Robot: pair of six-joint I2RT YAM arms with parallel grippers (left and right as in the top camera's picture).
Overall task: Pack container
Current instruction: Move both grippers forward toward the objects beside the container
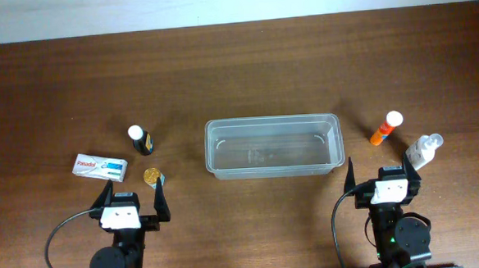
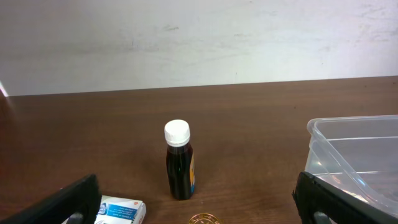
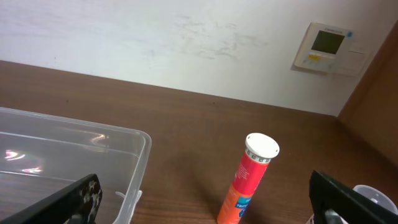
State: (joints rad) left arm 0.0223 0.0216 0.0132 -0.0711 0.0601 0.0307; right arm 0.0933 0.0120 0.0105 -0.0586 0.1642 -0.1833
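Note:
The clear plastic container [image 1: 273, 146] sits empty at the table's middle; its corner shows in the left wrist view [image 2: 354, 149] and the right wrist view [image 3: 68, 155]. A dark bottle with a white cap [image 1: 140, 140] [image 2: 178, 162] stands upright left of it. A white and blue box [image 1: 101, 166] [image 2: 121, 210] and a gold round lid [image 1: 152, 175] [image 2: 204, 219] lie near it. An orange tube with a white cap [image 1: 385, 129] [image 3: 249, 180] and a white bottle [image 1: 423, 150] are on the right. My left gripper [image 1: 133, 199] [image 2: 196, 208] and right gripper [image 1: 381, 179] [image 3: 211, 205] are open and empty.
The brown wooden table [image 1: 236, 77] runs back to a white wall [image 2: 199, 37]. A wall thermostat [image 3: 326, 46] shows in the right wrist view. Black cables [image 1: 56, 242] loop beside each arm base at the front edge.

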